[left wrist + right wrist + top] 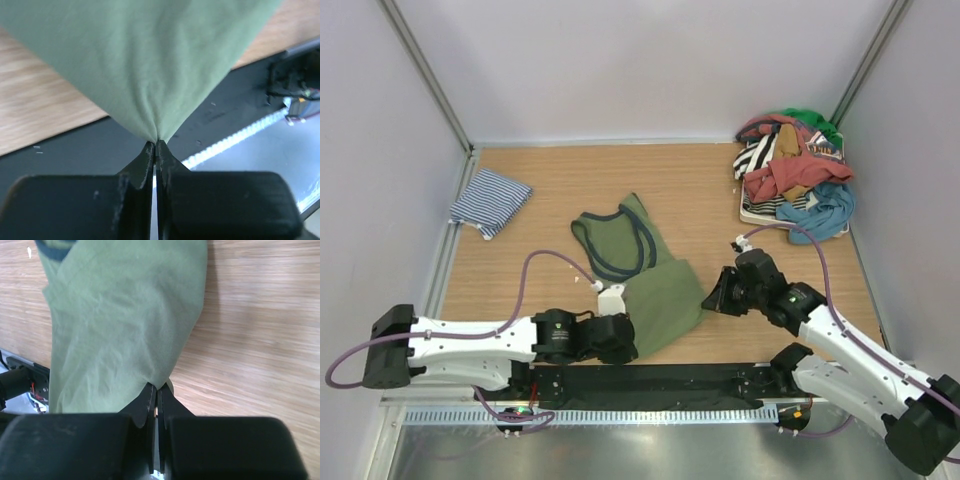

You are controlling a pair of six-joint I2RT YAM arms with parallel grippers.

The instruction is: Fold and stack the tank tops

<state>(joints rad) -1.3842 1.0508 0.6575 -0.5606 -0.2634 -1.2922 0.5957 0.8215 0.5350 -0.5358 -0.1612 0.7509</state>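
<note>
Top [665, 295] (olive) in left hand [156, 145], right hand [156, 388]

One tank top [642, 272] lies in the middle of the worktop [700, 190], its neck toward the far left. The left gripper [156, 142] pinches its near left corner, and the right gripper [156, 386] pinches its near right corner. A second tank top [490, 201], folded, sits at the far left. A pile of clothes [795, 175] fills the far right corner.
</note>
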